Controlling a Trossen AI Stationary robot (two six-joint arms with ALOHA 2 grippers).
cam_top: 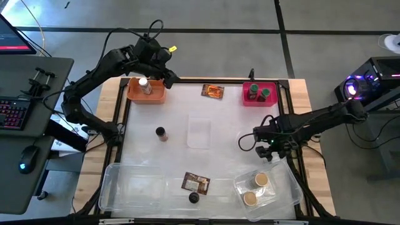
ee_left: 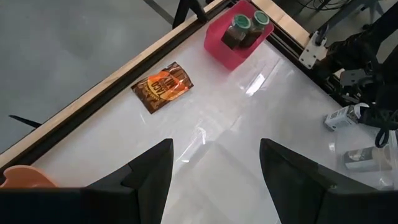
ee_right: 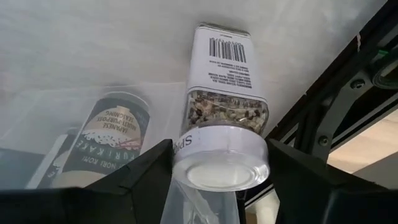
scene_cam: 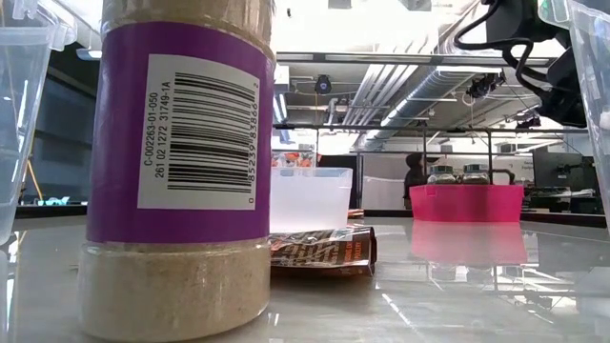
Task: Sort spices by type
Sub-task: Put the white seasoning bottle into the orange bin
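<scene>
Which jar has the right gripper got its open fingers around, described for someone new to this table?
Start at the clear tray at the table's near right corner in the high view. Just above it the right gripper has its open fingers around a white-lidded jar. Unlike the two tan-lidded jars in the tray, it has flaky contents and a white barcode label.

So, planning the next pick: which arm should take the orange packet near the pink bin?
Left. Its open, empty claw is nearer the flat orange-brown packet; the right claw is open around a white-lidded clear spice jar.
</scene>
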